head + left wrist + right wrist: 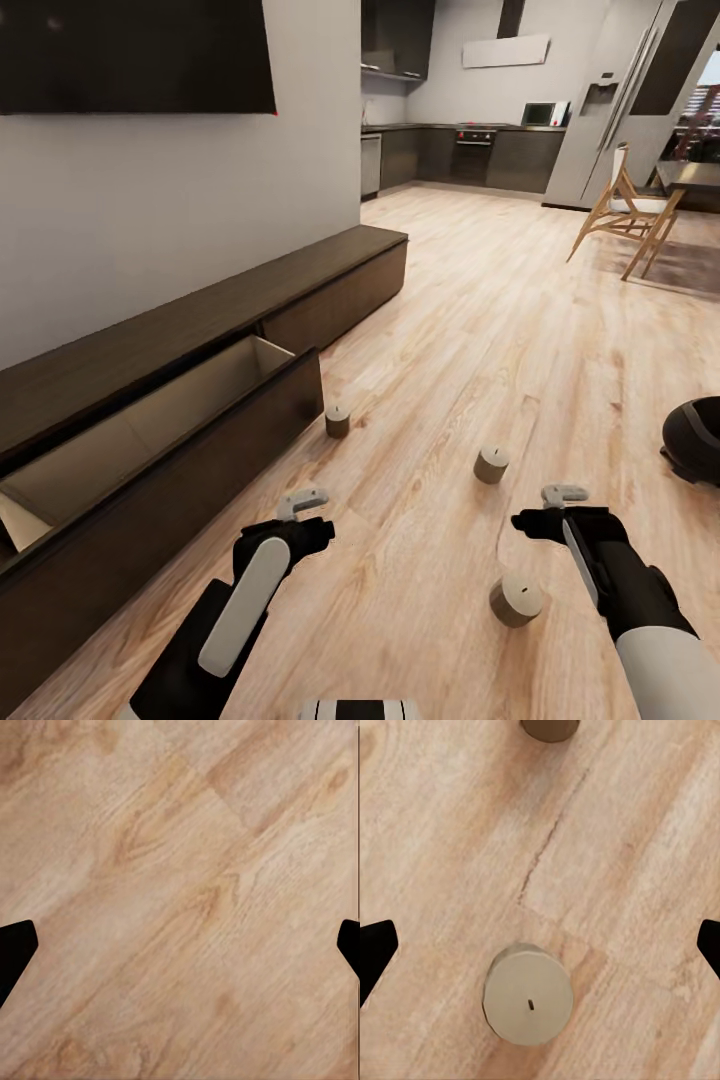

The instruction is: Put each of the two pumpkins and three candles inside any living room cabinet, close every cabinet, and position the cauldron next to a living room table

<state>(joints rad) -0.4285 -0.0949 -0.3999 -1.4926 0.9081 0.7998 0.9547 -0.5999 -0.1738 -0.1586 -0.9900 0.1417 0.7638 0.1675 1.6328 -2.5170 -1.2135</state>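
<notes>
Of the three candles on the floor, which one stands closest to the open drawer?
The farthest candle, just beside the corner of the open drawer. The middle candle and the near candle by the right claw stand farther out on the floor.

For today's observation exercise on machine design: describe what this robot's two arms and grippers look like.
Both arms are glossy black with white shell panels: a long white oval on the left forearm, a white cuff on the right. The left gripper and right gripper carry black fingers and a pale grey piece each. No cables or markings are visible.
</notes>
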